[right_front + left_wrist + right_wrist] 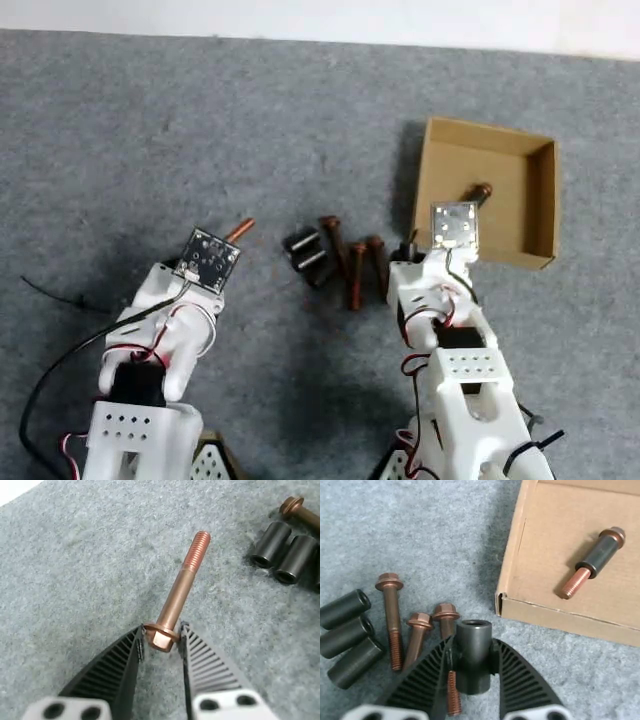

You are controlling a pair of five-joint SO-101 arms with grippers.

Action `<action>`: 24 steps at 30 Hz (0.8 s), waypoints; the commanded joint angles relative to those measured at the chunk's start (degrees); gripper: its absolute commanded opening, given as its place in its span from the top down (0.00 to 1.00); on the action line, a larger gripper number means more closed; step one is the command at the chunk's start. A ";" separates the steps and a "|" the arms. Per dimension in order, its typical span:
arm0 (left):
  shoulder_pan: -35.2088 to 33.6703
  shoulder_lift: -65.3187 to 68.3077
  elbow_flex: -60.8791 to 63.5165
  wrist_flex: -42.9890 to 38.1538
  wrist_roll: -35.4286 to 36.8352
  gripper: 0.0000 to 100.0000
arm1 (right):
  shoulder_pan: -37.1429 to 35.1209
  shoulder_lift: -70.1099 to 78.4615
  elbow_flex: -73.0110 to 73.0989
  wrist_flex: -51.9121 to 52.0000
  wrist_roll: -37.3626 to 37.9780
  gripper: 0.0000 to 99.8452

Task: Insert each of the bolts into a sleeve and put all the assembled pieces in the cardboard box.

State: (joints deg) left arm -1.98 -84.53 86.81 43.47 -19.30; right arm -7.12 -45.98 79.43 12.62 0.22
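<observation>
My left gripper (162, 630) is shut on the hex head of a copper bolt (180, 585), whose threaded end points away from it, just above the grey mat. In the high view that bolt (240, 230) sticks out past the left wrist. An upright black sleeve (472, 655) is clamped in my right gripper (473, 645), close to the cardboard box (520, 555). Three loose bolts (392, 615) and three black sleeves (345, 635) lie on the mat between the arms. One bolt-in-sleeve piece (592, 562) lies inside the box (440, 160).
Grey felt mat (200, 130) covers the table, with free room to the left and behind the parts. The loose bolts (355, 265) and sleeves (307, 255) sit between the two arms. A black cable (50, 295) trails at the left.
</observation>
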 commanded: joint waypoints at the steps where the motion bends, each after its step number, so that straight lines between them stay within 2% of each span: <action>1: 1.63 -1.36 -0.40 1.32 -5.27 0.99 | -0.04 -0.57 -0.40 -1.71 0.62 1.00; 6: 8.40 -1.36 0.04 5.80 -13.54 0.99 | -0.13 -0.57 -0.40 -1.71 0.62 1.00; 11: 8.48 -1.27 -0.04 5.98 -17.67 0.99 | -0.13 -0.57 -0.40 -1.71 0.62 1.00; 20: 8.48 -1.01 -1.71 9.49 -18.37 0.99 | -0.13 -0.57 -0.40 -1.71 0.62 1.00; 24: 8.48 5.93 -3.12 8.09 -19.25 0.99 | -0.22 -0.57 -0.40 -1.71 0.62 1.00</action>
State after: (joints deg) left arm 5.32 -83.03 87.60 52.88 -37.49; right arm -7.12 -45.98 79.43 12.62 0.22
